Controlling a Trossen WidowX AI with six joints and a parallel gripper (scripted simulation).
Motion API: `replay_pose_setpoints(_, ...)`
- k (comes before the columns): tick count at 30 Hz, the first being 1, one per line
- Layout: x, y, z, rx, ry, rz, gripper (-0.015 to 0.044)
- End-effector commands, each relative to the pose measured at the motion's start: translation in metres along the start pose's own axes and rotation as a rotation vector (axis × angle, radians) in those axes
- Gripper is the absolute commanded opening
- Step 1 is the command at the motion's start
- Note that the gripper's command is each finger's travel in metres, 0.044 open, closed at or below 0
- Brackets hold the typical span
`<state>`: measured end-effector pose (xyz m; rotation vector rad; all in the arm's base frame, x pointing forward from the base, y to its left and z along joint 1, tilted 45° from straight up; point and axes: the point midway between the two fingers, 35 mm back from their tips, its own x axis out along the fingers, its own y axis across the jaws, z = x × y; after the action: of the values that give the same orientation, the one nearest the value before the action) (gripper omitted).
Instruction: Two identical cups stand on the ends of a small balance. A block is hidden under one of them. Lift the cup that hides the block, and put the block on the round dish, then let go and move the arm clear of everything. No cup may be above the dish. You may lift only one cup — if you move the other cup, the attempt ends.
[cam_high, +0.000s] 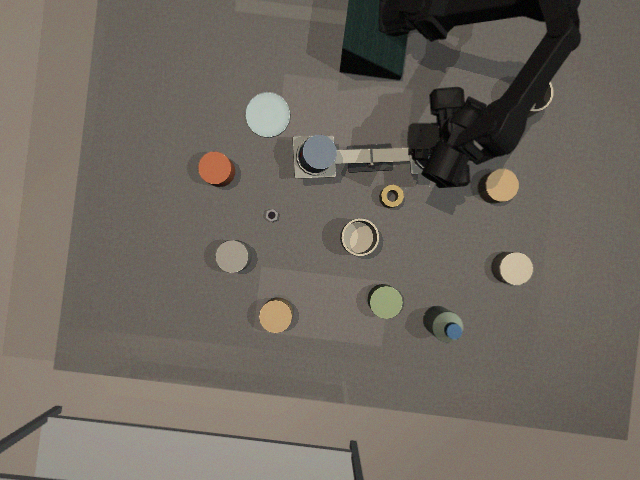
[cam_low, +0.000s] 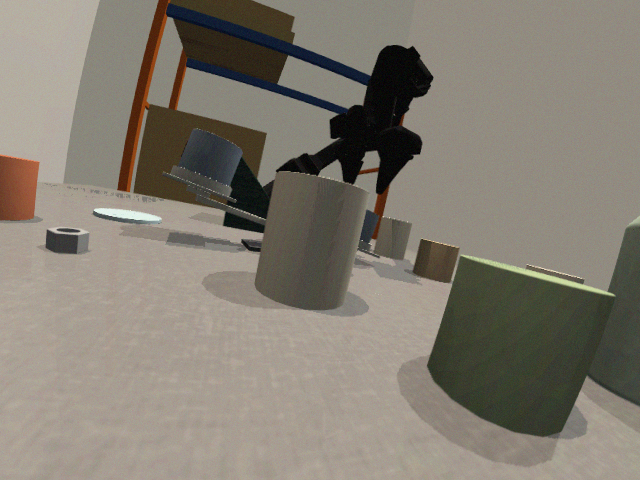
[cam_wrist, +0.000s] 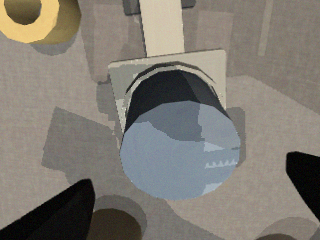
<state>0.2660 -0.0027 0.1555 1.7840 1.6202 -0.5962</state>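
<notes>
The balance (cam_high: 351, 156) (cam_low: 232, 209) (cam_wrist: 162, 30) is tilted, its left end high and its right end low. A blue-grey cup (cam_high: 319, 152) (cam_low: 210, 157) stands upside down on the high left end. The matching right cup (cam_low: 368, 227) (cam_wrist: 180, 162) stands on the low end; the arm covers it in the top view. My gripper (cam_low: 364, 187) (cam_wrist: 189, 175) is open and empty above the right cup, one finger to either side of it in the wrist view. The round pale dish (cam_high: 267, 114) (cam_low: 127, 215) lies behind and left of the left cup, with nothing on it. The block is hidden.
A yellow ring (cam_high: 384, 196) (cam_wrist: 47, 22) lies in front of the balance near its right end. A tan cylinder (cam_high: 502, 184) stands right of the gripper. An orange cylinder (cam_high: 215, 167) (cam_low: 15, 188) stands left of the balance. A dark green wedge (cam_high: 374, 51) is behind it.
</notes>
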Motion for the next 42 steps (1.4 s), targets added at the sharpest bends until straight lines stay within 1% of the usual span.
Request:
replay_pose_setpoints(1, -0.001, 0.002, -0.001, 0.017, -0.01, 0.0, 0.044)
replay_pose_setpoints(5, 0.013, 0.002, -0.001, 0.016, -0.01, 0.0, 0.044)
replay_pose_setpoints(42, 0.068, 0.002, 0.0, 0.015, -0.009, 0.002, 0.044)
